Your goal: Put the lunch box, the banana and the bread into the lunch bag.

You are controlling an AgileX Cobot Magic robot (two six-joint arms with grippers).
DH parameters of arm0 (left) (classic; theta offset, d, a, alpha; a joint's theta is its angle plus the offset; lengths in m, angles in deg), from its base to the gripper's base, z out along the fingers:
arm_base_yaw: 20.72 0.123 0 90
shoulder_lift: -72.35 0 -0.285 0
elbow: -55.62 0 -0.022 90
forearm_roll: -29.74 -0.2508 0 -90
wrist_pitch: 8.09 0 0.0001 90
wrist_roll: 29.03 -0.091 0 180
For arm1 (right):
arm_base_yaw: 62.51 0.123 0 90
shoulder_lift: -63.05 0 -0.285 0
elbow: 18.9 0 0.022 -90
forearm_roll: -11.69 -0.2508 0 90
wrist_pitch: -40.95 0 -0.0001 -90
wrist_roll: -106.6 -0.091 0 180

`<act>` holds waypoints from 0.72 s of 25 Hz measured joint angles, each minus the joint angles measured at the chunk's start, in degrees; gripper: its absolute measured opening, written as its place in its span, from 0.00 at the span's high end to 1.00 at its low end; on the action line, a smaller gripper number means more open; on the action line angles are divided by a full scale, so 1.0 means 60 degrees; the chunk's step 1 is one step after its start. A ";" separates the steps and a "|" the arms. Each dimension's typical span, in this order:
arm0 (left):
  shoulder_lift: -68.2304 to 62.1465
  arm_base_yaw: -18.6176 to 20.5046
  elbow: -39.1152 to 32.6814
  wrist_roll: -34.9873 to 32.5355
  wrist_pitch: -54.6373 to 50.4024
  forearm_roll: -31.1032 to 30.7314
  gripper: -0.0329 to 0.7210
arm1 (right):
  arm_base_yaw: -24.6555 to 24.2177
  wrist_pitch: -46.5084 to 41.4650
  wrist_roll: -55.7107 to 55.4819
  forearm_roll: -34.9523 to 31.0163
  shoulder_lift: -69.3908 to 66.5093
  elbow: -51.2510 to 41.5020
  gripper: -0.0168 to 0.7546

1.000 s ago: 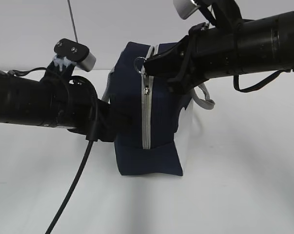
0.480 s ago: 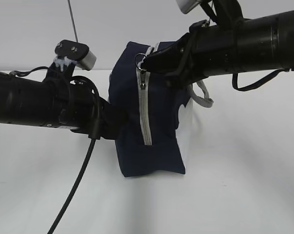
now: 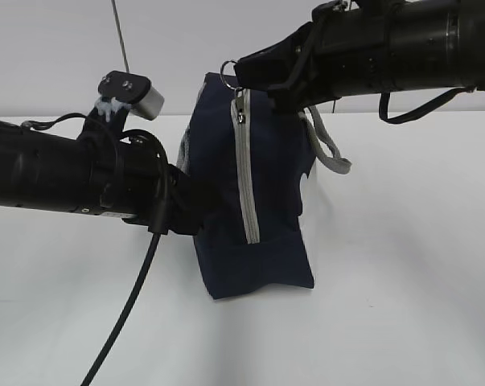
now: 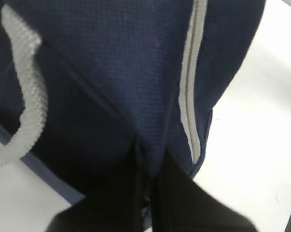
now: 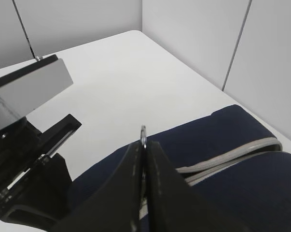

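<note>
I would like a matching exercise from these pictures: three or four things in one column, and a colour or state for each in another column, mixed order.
Things:
1. lunch bag
2. zipper
3. right gripper
4. left gripper

States:
a. grey, partly open
b. pinching the bag's fabric
c. navy blue, standing on end
d. shut on the ring pull

Pairs: 1-c, 2-a, 3-d, 4-b

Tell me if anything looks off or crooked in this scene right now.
The lunch bag stands on end and leans, its zipper running top to bottom. The right tool pinches the ring pull at the top, and the left tool pinches the fabric low on its side. Nothing looks spilled or damaged.
</note>
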 joint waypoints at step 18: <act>0.0000 0.0000 0.0000 0.0000 -0.0649 -0.0542 0.95 | -0.1972 -0.4866 -0.1112 0.1477 -0.1843 0.2116 1.00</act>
